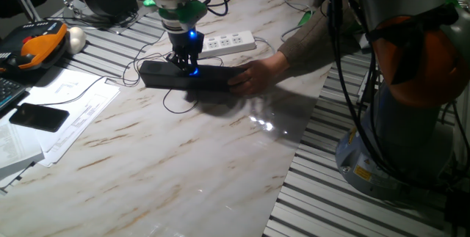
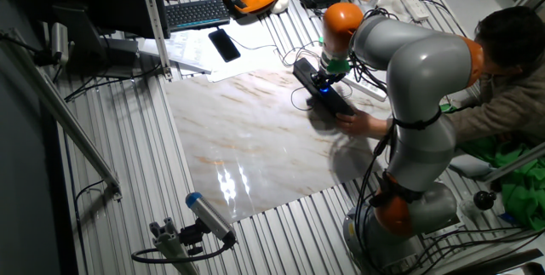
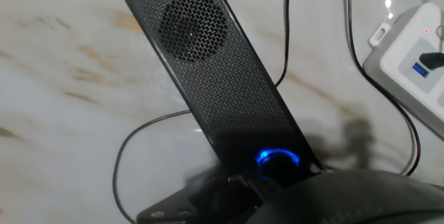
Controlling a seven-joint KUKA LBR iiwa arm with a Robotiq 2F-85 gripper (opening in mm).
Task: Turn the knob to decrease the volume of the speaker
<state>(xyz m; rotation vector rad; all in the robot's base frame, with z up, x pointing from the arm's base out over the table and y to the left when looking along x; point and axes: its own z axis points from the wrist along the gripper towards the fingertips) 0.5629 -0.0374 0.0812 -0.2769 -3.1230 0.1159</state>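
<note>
The speaker [image 1: 192,78] is a slim black bar lying on the marble tabletop; it also shows in the other fixed view [image 2: 317,84] and the hand view [image 3: 208,78]. The knob [image 3: 277,160] glows with a blue ring at mid-length, and its lower half is hidden by my fingers. It shows as a blue spot in the fixed views [image 1: 194,72] [image 2: 326,91]. My gripper [image 1: 191,67] [image 2: 324,86] [image 3: 277,177] stands straight down on the speaker, its fingers closed around the knob. A person's hand [image 1: 257,73] [image 2: 362,123] holds the speaker's right end.
A white power strip [image 1: 229,43] [image 3: 409,64] lies just behind the speaker. Thin black cables [image 3: 139,141] loop around it. A phone [image 1: 38,117] and papers [image 1: 70,108] lie to the left, with an orange pendant [image 1: 40,48] behind them. The person's arm [image 1: 316,42] reaches in from the right.
</note>
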